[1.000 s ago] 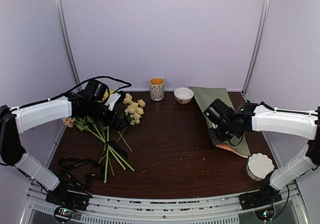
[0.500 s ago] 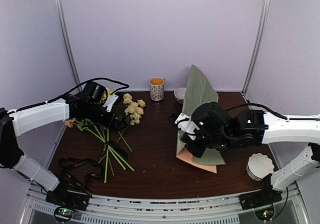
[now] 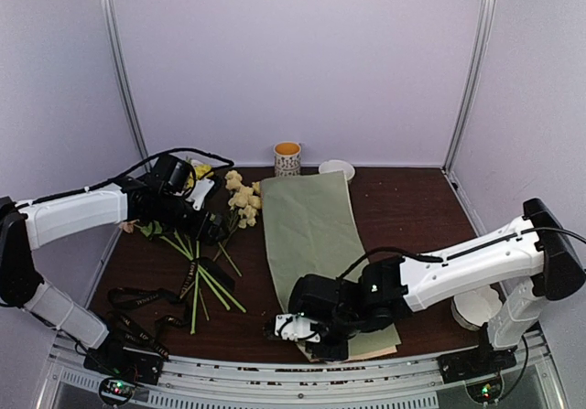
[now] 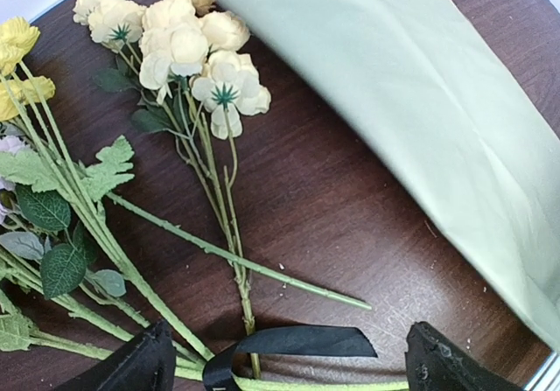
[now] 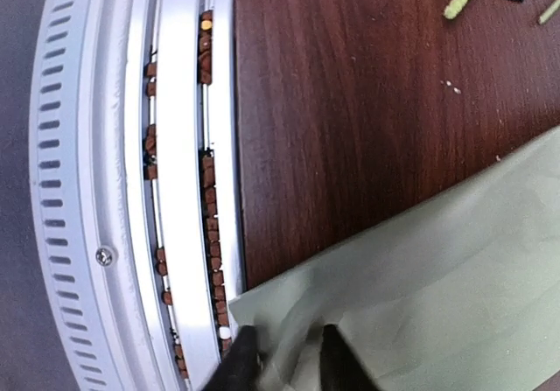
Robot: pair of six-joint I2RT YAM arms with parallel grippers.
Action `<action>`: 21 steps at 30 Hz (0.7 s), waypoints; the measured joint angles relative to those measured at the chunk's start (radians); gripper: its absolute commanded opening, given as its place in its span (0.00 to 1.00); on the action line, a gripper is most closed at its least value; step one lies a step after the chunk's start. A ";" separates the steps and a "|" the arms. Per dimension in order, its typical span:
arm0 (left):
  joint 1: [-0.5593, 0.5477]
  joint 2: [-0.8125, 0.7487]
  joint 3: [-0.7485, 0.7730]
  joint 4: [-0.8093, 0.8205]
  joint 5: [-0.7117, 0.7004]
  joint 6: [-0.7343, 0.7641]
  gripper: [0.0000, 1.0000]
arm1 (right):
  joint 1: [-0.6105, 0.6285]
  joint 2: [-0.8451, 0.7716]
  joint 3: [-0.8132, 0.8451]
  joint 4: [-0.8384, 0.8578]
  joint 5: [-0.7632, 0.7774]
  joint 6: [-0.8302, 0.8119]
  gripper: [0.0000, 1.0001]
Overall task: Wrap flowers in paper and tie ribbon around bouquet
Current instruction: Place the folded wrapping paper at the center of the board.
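So the right gripper (image 5: 287, 360) sat at 6 o'clock on the desk (image 3: 403, 217), jaws almost together around the near corner of the paper (image 3: 307, 226). I couldn't tell if it was really pinching or just letting go. That sheet looked thin, light and floppy, probably easy to crease, so I'd grab it by a corner or an edge. It lay flat from 12 to 6 o'clock. The left gripper (image 4: 289, 369) hung wide open and empty over the flowers (image 4: 188, 50) at 10 o'clock, with the ribbon (image 4: 289, 343) looped by the stems. A second earlier the paper sat at 2 o'clock, and half a second back it stood upright mid-desk.
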 measured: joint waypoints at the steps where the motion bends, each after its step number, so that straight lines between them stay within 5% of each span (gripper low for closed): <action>1: 0.000 0.000 -0.004 0.000 -0.003 0.000 0.95 | 0.003 0.000 0.003 -0.005 -0.008 0.000 0.67; 4: 0.000 0.002 -0.006 -0.001 -0.007 0.000 0.94 | -0.009 -0.002 0.031 -0.014 -0.020 0.022 0.98; 5: 0.000 0.003 -0.006 -0.001 -0.009 0.000 0.94 | -0.019 -0.010 0.035 -0.009 -0.028 0.034 1.00; 9: 0.000 0.018 -0.006 -0.003 -0.014 0.000 0.90 | -0.116 -0.124 0.031 0.024 -0.115 0.114 1.00; 14: -0.006 0.064 -0.005 -0.003 -0.007 0.000 0.87 | -0.416 -0.300 -0.027 0.136 -0.176 0.321 0.92; 21: -0.079 0.229 0.059 -0.024 0.009 0.051 0.86 | -0.748 -0.203 -0.195 0.184 -0.229 0.551 0.85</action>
